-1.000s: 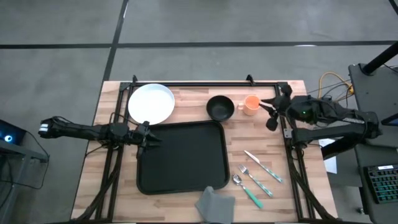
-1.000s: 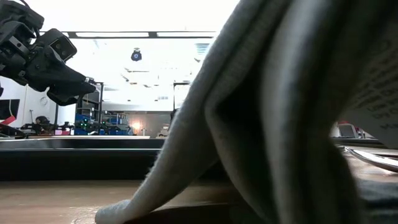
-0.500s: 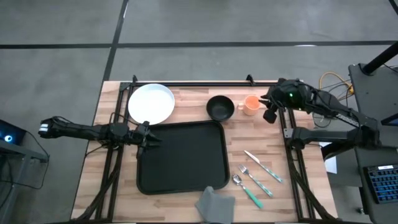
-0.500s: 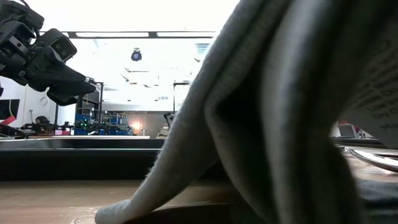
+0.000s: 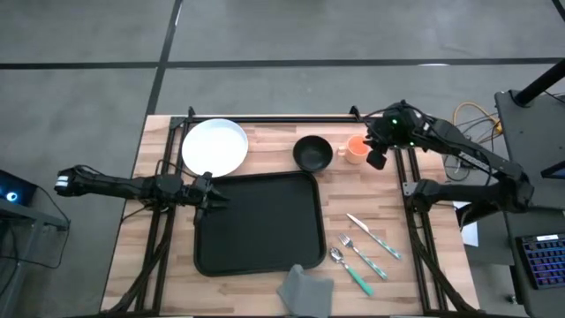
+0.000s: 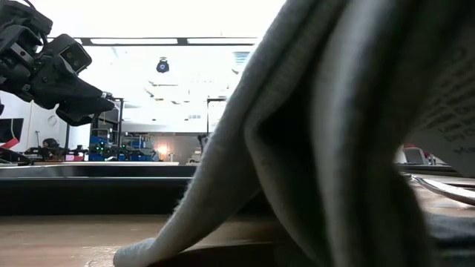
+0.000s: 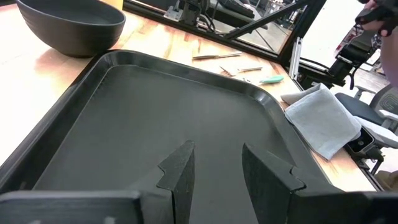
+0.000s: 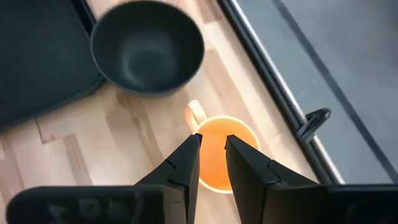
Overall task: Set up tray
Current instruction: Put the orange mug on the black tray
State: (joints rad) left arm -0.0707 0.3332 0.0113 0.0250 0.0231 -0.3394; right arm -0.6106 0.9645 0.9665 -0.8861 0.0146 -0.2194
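The black tray (image 5: 258, 223) lies flat in the middle of the table; it also shows in the left wrist view (image 7: 155, 118). My left gripper (image 5: 212, 196) hangs a little above the tray's left rim, open and empty, its fingertips (image 7: 214, 165) pointing across the tray. An orange cup (image 5: 355, 148) stands upright at the far right, next to a black bowl (image 5: 312, 153). My right gripper (image 5: 375, 152) is above the cup, pointing down, its fingers a narrow gap apart over the cup's opening (image 8: 214, 155). I see no touch.
A white plate (image 5: 214, 147) lies at the far left. A knife, fork and spoon (image 5: 364, 252) lie right of the tray. A grey folded napkin (image 5: 305, 290) lies at the near edge and fills the low view (image 6: 334, 133). A black frame (image 5: 291, 117) rims the table.
My right gripper has gone toward the table's far edge and left, from beside the right frame rail to above the orange cup. The cup, the bowl and the tray have stayed in place.
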